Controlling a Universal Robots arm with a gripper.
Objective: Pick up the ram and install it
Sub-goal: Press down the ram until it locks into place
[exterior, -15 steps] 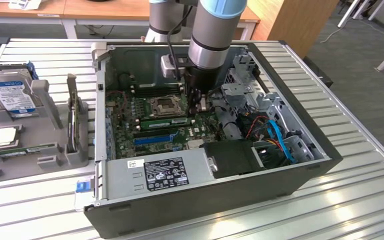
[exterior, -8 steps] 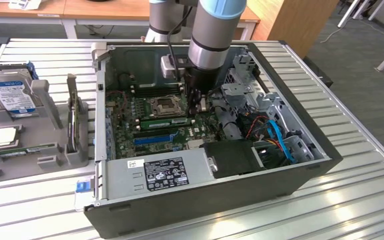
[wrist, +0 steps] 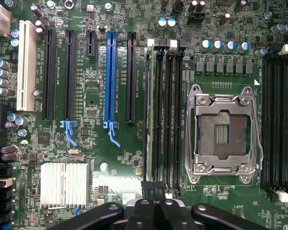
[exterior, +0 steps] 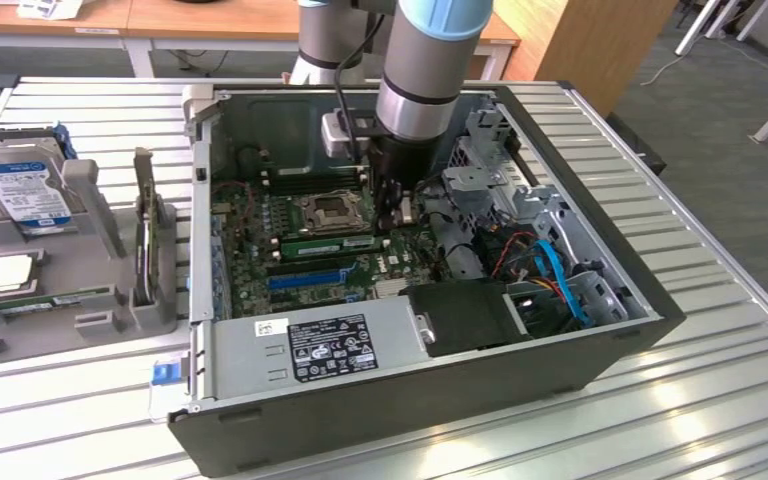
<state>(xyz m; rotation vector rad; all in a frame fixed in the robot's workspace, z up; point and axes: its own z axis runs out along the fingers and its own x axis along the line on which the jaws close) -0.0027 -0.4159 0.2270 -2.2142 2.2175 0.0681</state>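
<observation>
The gripper (exterior: 395, 205) is down inside the open computer case (exterior: 598, 345), just above the motherboard (exterior: 244, 255) and beside the empty processor socket (exterior: 327, 212). Its jaws are clenched. In the wrist view the black fingers (wrist: 153, 211) stand closed over the end of the group of black memory slots (wrist: 169, 115), and a thin board stands on its edge at the side of this group; I take it for the ram (wrist: 146, 112), but whether the fingers grasp it I cannot tell. In the exterior view a green ram stick (exterior: 335, 243) lies in the slots next to the gripper.

On the grey fixture (exterior: 91, 300) at the exterior view's left stands a silver hard drive (exterior: 20, 188) with a blue label, its writing too small to read. The power supply (exterior: 317, 345) carries a black label and a small white one (also not readable). The long blue slot (wrist: 110, 79) has small white print along it, which I cannot make out.
</observation>
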